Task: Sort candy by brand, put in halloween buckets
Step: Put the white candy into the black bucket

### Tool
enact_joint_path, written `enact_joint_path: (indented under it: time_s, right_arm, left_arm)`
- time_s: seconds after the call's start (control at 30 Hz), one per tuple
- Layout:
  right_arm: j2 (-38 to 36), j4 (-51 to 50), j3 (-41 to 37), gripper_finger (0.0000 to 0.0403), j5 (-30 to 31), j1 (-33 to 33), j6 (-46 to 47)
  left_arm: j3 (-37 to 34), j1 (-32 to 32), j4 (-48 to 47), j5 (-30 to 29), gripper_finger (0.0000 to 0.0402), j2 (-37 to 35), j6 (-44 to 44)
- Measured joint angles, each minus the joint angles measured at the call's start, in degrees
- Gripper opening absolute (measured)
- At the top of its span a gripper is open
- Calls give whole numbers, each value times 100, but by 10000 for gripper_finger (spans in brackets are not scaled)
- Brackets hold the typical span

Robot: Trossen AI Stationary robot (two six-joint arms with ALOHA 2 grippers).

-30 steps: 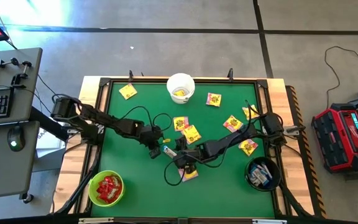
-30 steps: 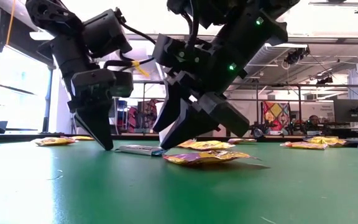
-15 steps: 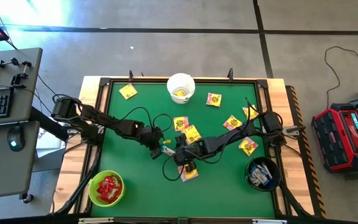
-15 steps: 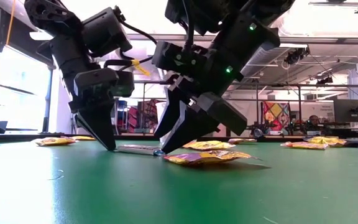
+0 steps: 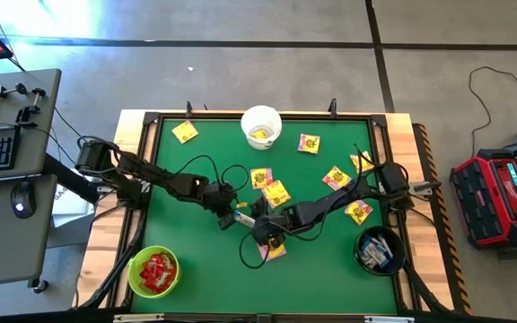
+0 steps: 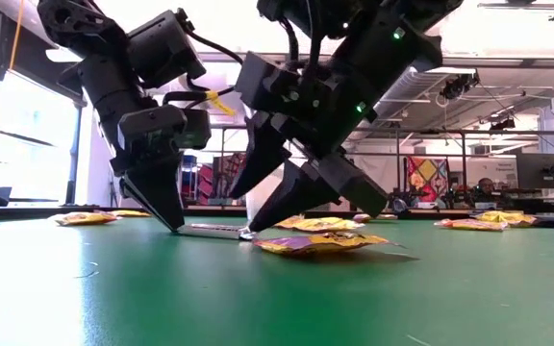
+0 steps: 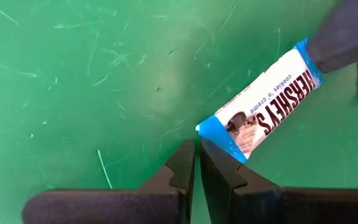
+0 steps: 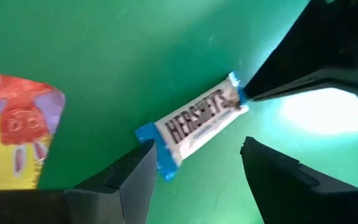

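Low view: grippers [image 6: 243, 229] hide only bar's ends

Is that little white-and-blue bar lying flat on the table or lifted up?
Flat on the table. The bar rests on the green surface between both grippers; the right gripper's open fingers straddle one end, not yet lifting it.

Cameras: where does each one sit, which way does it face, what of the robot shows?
High view: overhead, straight down on the green table; both arms whole.
Low view: table height, looking level into the room; left gripper and right gripper come down from above.
Left wrist view: down at the mat past its shut fingers.
Right wrist view: down past its open fingers.
Shared: the white-and-blue bar shows in all four views, between the two grippers.
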Motion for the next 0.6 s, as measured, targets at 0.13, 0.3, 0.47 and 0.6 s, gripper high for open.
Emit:
enact_joint_path:
  time_s: [0.13, 0.3, 0.47, 0.6]
  right_arm:
    - [-20, 68, 0, 225, 321, 103, -204]
    - [-109, -180, 7, 225, 324, 127, -202]
    - [-81, -373, 0, 225, 52, 97, -235]
    - [-81, -360, 0, 225, -150, 49, -519]
  left_arm:
    - [15, -48, 44, -19, 19, 94, 14]
    - [15, -70, 57, -41, 19, 108, 11]
    - [15, -70, 57, -13, 19, 110, 0]
    - [13, -72, 113, -8, 19, 114, 0]
